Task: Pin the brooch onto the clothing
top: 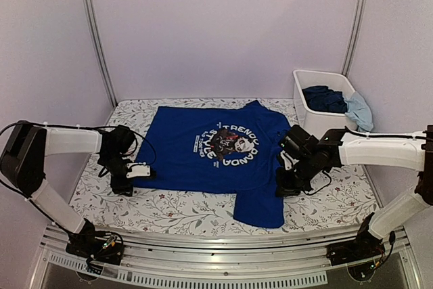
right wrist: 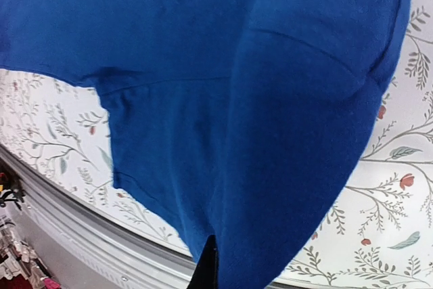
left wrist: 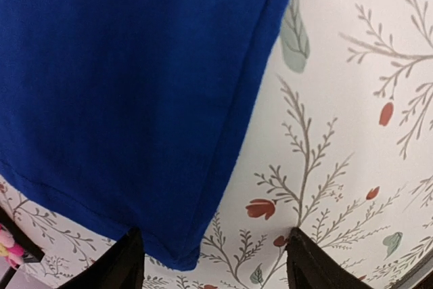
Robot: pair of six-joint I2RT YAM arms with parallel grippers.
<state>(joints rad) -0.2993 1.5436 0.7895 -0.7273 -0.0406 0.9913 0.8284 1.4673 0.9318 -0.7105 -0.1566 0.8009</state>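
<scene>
Top view: the shirt (top: 196,153) lies flat on the floral table (top: 169,204), print up. Over its hem corner the left gripper (left wrist: 216,265) stands spread. At the sleeve edge the right gripper (right wrist: 206,263) is pressed together; whether it pinches cloth, I cannot tell.
</scene>
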